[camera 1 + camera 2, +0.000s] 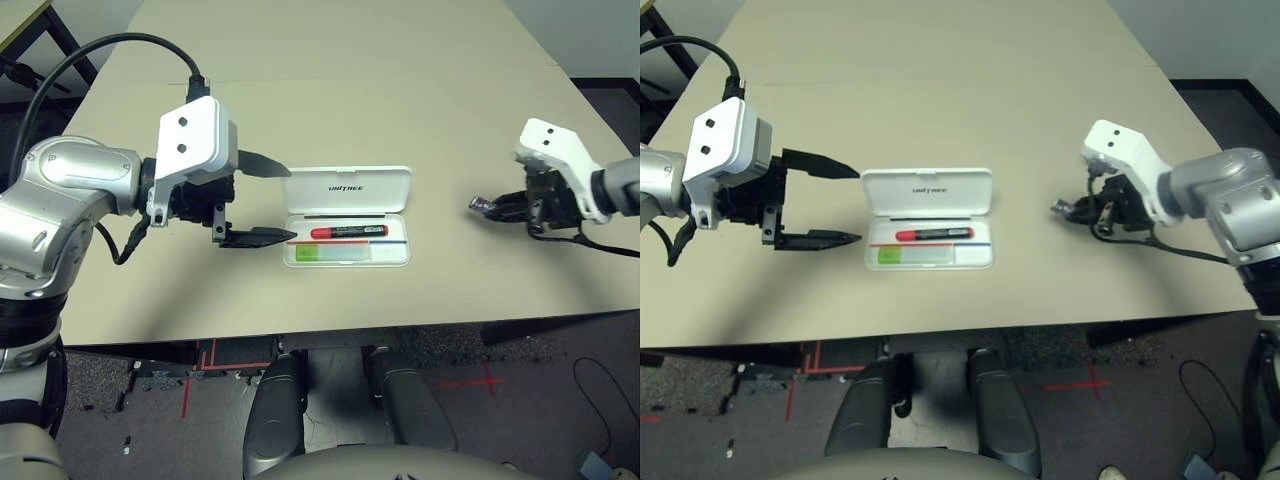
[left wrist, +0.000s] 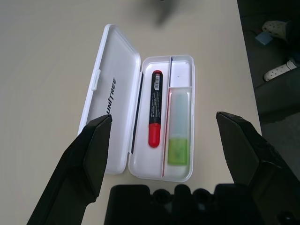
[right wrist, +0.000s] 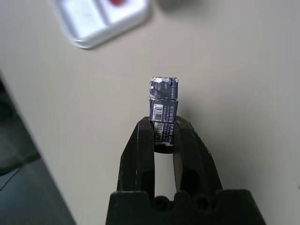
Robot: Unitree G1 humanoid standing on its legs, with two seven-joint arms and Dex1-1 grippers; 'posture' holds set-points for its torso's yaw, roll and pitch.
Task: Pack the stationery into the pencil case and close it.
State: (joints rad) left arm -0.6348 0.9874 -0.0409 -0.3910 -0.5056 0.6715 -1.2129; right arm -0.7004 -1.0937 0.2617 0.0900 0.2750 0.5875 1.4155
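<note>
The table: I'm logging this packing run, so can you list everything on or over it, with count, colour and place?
Pencil case: one, white, mid-table, lid open.
Red marker: one, red with black end, lying in the case.
Green stick: one, pale green and white, in the case beside the marker.
Small piece: one, black and silver, pinched in the right gripper.
Table: one, beige.
Left gripper: jaws open, beside the case.
Right gripper: jaws shut on the piece, right of the case.
</note>
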